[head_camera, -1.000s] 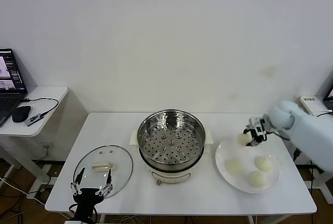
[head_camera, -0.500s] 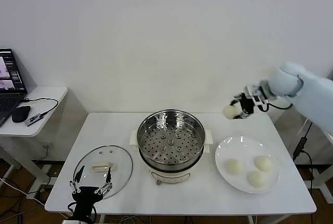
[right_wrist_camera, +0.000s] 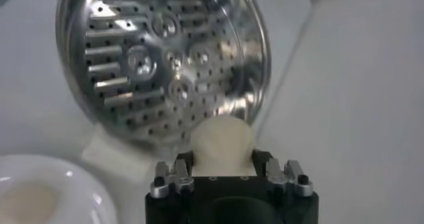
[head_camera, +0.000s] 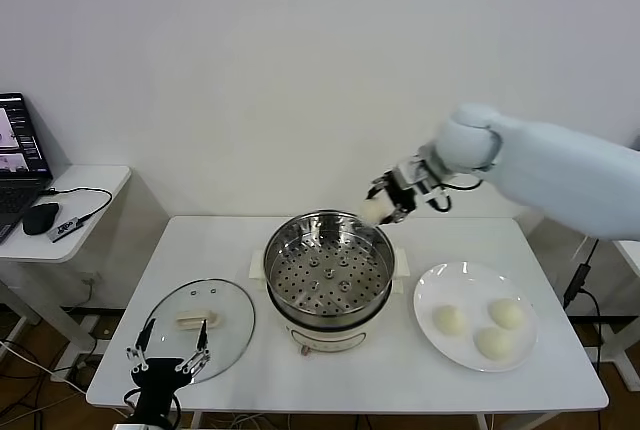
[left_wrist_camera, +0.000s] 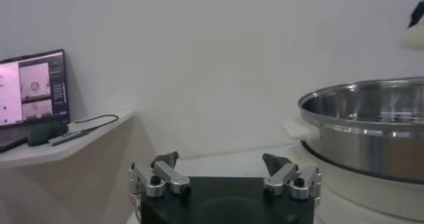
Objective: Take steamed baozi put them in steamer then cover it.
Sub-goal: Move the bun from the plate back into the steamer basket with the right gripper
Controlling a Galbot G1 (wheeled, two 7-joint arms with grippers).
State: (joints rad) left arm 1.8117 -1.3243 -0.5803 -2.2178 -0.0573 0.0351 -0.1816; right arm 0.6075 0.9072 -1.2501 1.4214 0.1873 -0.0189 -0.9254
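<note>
Now the right gripper point(head_camera: 385, 207) hangs in the air over the steamer's point(head_camera: 329, 275) rim at about 1 o'clock, its jaws clenched on one steamed baozi point(head_camera: 374, 211). The right wrist view shows that bun point(right_wrist_camera: 222, 138) pinched between the two jaws, with the perforated steaming tray point(right_wrist_camera: 159, 59) spread out below and bare of buns. The steamer stands near the middle of the white table point(head_camera: 240, 240) on its white electric base point(head_camera: 330, 335).

Three more baozi lie on the white plate point(head_camera: 432, 291) at the steamer's 3 o'clock: one at the plate's 9 o'clock point(head_camera: 449, 320), one at its 2 o'clock point(head_camera: 506, 313) and one at its 5 o'clock point(head_camera: 493, 343), near one another.

The glass cover point(head_camera: 198, 328), cream handle up, lies flat on the table at the steamer's 8 o'clock. The left gripper point(head_camera: 167, 362) hovers high at the table's near edge, just by the cover's 6 o'clock side, jaws spread wide and grasping nothing. Off at 9 o'clock a side table point(head_camera: 75, 195) carries a laptop point(head_camera: 18, 150) and a mouse point(head_camera: 41, 217).
</note>
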